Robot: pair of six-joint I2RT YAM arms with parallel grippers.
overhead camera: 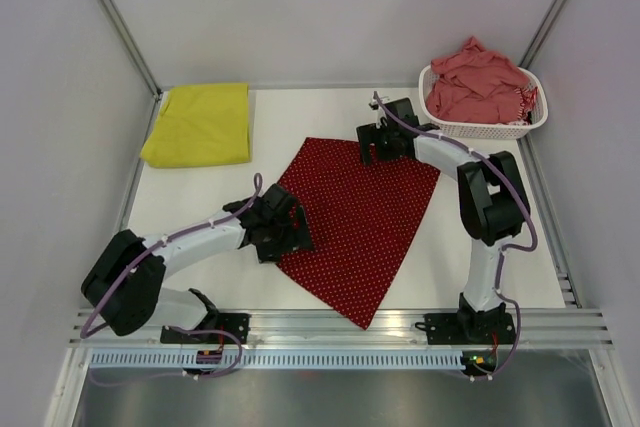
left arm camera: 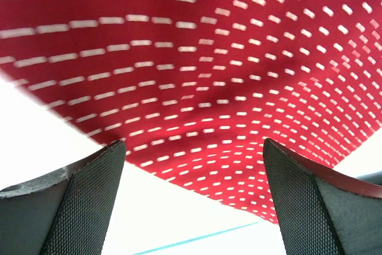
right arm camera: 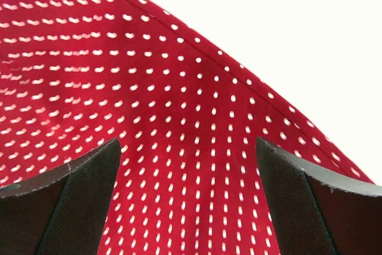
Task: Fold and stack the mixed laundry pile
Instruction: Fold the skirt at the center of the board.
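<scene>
A dark red white-dotted cloth (overhead camera: 360, 222) lies spread flat as a diamond in the middle of the table. My left gripper (overhead camera: 290, 232) hovers open over its left edge; in the left wrist view the cloth (left arm camera: 209, 76) fills the top and its hem runs between the fingers (left arm camera: 83, 201). My right gripper (overhead camera: 375, 147) is open above the cloth's far edge; the right wrist view shows the cloth (right arm camera: 179, 117) spanning the gap between the fingers (right arm camera: 298, 201), nothing pinched. A folded yellow-green garment (overhead camera: 200, 125) rests at the back left. Salmon-pink laundry (overhead camera: 480, 82) is heaped in the basket.
The white perforated basket (overhead camera: 490, 130) stands at the back right corner, close to the right arm's elbow. Grey walls and metal rails enclose the table on three sides. A thin teal line (left arm camera: 197, 237) crosses the white tabletop below the left fingers.
</scene>
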